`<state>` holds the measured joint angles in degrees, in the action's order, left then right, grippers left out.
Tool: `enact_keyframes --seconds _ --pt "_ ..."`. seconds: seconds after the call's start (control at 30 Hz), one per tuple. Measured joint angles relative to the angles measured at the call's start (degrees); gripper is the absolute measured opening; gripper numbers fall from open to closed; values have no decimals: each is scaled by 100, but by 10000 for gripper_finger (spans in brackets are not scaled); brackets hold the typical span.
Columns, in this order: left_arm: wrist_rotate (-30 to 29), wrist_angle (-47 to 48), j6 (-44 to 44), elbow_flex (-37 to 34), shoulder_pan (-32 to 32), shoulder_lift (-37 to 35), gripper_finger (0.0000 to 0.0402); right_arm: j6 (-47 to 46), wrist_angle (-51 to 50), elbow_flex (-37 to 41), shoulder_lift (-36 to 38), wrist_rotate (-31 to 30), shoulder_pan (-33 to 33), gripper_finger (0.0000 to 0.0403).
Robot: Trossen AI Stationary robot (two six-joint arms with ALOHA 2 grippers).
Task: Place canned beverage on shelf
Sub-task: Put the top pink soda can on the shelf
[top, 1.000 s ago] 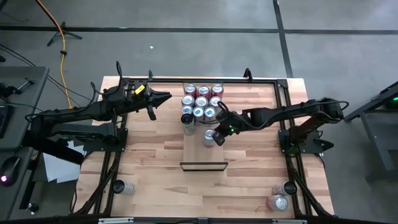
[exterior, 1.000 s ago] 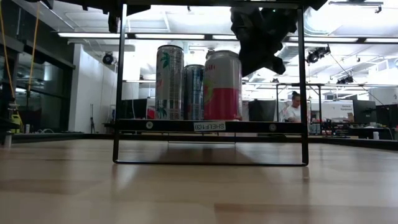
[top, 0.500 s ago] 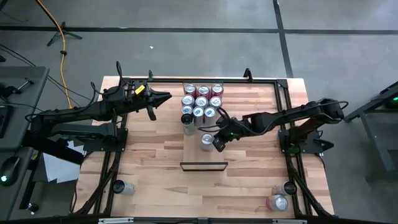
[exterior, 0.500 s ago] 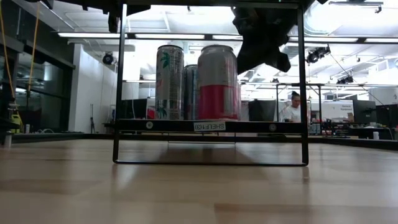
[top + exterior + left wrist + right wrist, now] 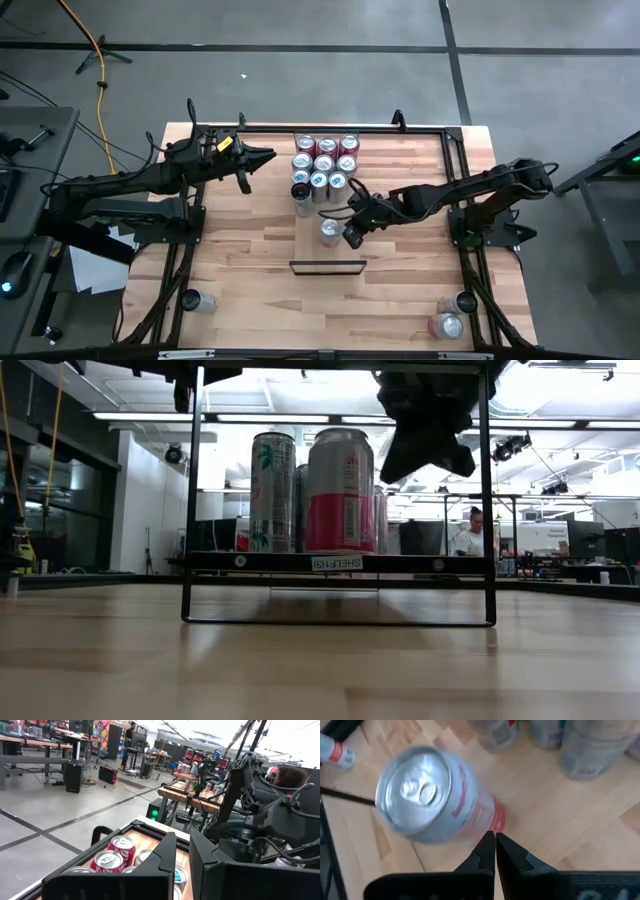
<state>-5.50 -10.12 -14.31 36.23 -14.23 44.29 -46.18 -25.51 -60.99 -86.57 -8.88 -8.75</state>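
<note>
Can [image 5: 329, 229] on shelf [image 5: 312, 250] blurred beside closed right claw [image 5: 352, 237].

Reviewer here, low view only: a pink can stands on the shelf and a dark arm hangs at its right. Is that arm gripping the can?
Observer: No. The right pincer is shut, its tips close beside the pink can, not around it.
Operator: Where is the other arm?
Observer: The left pincer, also shut, hovers over the far left of the table, away from the cans.
Operator: Any cans near the front edge?
Observer: Yes, a loose can at the near left corner and two more cans at the near right.
</note>
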Motion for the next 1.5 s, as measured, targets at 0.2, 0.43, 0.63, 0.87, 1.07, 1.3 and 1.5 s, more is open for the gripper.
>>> enact_keyframes --seconds 0.2,0.43,0.63,0.87,1.07,1.3,1.5 --pt "0 1 95 0 1 0 0 166 304 0 -330 478 -7 0" --pt "-2 -1 90 0 1 0 1 281 558 0 -639 289 -1 0" --pt "-4 -3 95 0 1 0 1 423 897 0 -644 184 24 0" --pt "-4 1 95 0 1 0 1 616 1367 -1 -779 358 26 0" --pt "33 -2 94 0 -1 0 1 725 1664 0 -873 349 98 0" --pt "37 -5 95 0 -1 -30 1 783 1852 0 -895 471 116 0" --pt "46 0 94 0 -1 -48 1 766 2246 0 -1051 647 116 0"
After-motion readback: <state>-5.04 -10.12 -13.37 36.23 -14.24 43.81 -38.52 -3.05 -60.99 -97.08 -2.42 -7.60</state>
